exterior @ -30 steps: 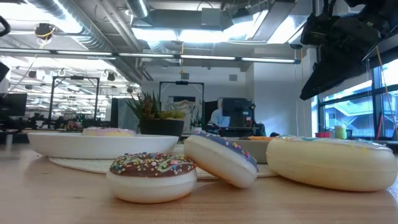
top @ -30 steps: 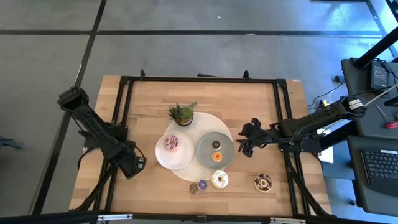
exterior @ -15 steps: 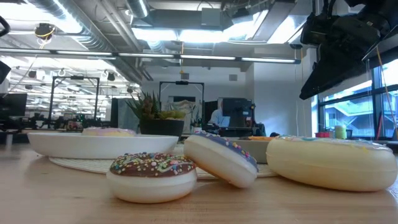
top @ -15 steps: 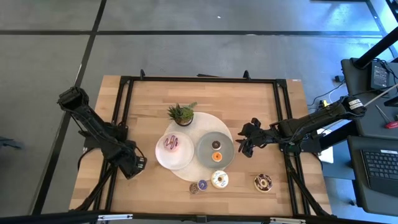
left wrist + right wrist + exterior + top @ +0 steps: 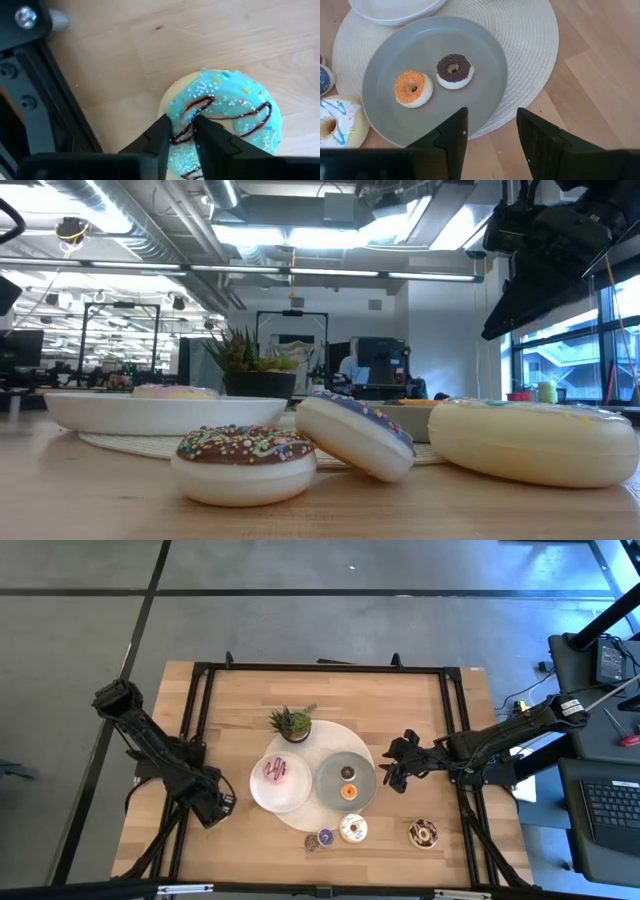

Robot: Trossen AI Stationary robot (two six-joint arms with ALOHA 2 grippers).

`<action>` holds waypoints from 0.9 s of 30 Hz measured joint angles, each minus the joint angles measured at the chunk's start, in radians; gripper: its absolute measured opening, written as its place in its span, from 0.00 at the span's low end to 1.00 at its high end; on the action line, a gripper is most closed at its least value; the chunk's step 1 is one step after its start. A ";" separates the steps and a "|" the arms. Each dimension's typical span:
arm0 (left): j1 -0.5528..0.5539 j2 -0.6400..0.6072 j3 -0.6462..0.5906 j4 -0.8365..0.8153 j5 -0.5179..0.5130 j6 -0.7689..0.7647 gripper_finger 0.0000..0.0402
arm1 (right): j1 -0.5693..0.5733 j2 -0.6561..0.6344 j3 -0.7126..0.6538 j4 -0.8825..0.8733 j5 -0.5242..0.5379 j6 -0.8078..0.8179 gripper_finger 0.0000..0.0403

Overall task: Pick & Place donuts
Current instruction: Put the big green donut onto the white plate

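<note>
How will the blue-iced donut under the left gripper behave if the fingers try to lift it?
The blue-iced donut looks like stiff, glossy plastic, so it may slip. It lies flat on the table, unlikely to roll. The left gripper sits nearly closed on one side of its ring.

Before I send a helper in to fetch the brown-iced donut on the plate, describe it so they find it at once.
Start at the round woven mat in the middle of the table, then go to the grey plate lying on it. Two donuts sit there: the chocolate donut has dark brown icing, while the orange donut beside it is bright orange.
</note>
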 joint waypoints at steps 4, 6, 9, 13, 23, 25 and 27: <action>0.000 -0.001 0.000 0.001 -0.001 0.044 0.10 | 0.000 0.000 0.000 0.000 0.000 0.000 0.42; 0.000 -0.005 0.008 -0.007 0.002 0.050 0.06 | 0.000 0.000 0.000 0.000 0.000 0.000 0.42; 0.000 -0.020 0.038 -0.024 -0.039 0.088 0.02 | 0.000 0.000 0.000 0.000 0.000 0.000 0.42; 0.016 -0.038 0.081 -0.050 -0.188 0.155 0.04 | 0.000 0.000 0.000 -0.001 0.000 0.000 0.42; 0.165 -0.043 0.154 -0.003 -0.338 0.439 0.03 | 0.000 0.000 0.000 0.000 0.000 0.002 0.42; 0.208 -0.043 0.159 0.055 -0.361 0.527 0.03 | 0.000 0.000 0.000 0.000 0.000 0.002 0.42; 0.257 -0.043 0.159 0.133 -0.375 0.625 0.03 | 0.000 0.000 0.000 0.000 0.000 0.002 0.42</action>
